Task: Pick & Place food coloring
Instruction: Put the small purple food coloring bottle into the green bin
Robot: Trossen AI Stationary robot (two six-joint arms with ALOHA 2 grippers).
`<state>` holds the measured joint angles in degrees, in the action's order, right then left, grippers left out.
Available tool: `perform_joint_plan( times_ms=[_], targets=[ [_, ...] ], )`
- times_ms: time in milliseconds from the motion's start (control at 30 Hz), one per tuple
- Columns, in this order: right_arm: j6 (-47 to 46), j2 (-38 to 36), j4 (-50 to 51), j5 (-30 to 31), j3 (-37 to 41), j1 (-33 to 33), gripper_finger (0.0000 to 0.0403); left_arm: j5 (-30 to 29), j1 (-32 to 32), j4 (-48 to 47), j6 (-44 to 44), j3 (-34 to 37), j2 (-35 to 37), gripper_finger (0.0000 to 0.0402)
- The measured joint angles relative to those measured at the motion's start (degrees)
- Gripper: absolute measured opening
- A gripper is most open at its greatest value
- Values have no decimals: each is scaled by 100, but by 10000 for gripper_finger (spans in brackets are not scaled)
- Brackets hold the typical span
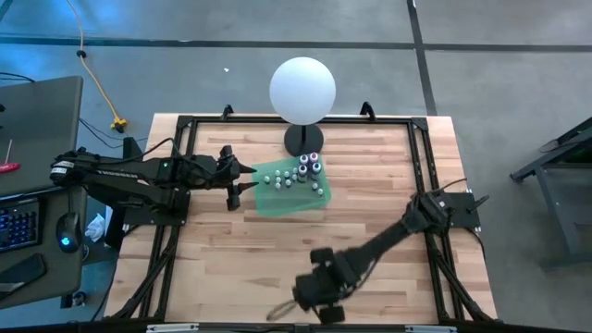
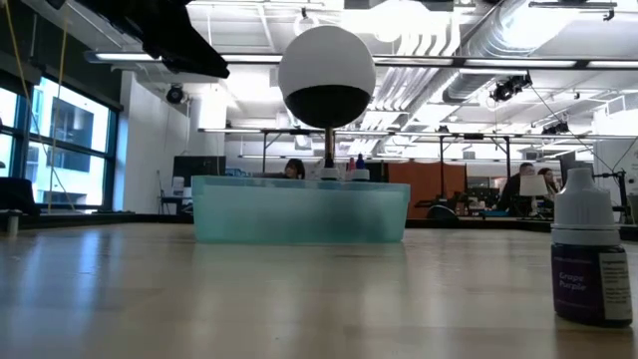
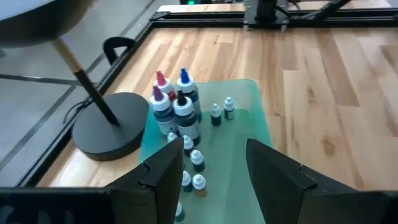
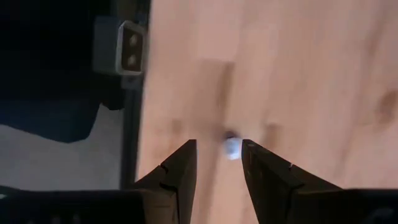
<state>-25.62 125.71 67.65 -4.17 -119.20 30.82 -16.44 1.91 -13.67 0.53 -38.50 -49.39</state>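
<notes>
Right wrist view: right gripper, fingers apart, hovers above small white-capped food-coloring bottle at twelve o'clock; descent and closing judged next.

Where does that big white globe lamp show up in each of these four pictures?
High view: globe lamp at top centre, behind the green tray.
Low view: globe at upper centre, above the tray.
Left wrist view: only its dark underside, stem and base, beside the tray.
Right wrist view: not in it.
Shared landmark: the tray.
</notes>
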Motion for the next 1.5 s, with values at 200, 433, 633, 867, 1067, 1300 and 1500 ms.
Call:
perform_joint_plan(
  times_ms=[200,433,633,867,1067,1300,1500],
  targets=[
    [-682,386,-10,240,0,311,119,91,0,-2,7,0,0,170],
    [-402,812,180,533,2,294,119,85,0,2,106,0,0,170],
    [-431,918,289,360,2,252,119,82,0,-26,299,0,0,170],
    [-438,934,465,507,2,256,119,80,0,-26,300,0,1,170],
    [-436,1004,503,491,15,256,119,79,0,-47,300,0,1,170],
    [-409,1104,421,388,13,224,119,67,0,-104,298,0,2,170],
    [-453,1106,410,123,13,165,92,67,-1,-213,298,0,1,170]
  ],
)
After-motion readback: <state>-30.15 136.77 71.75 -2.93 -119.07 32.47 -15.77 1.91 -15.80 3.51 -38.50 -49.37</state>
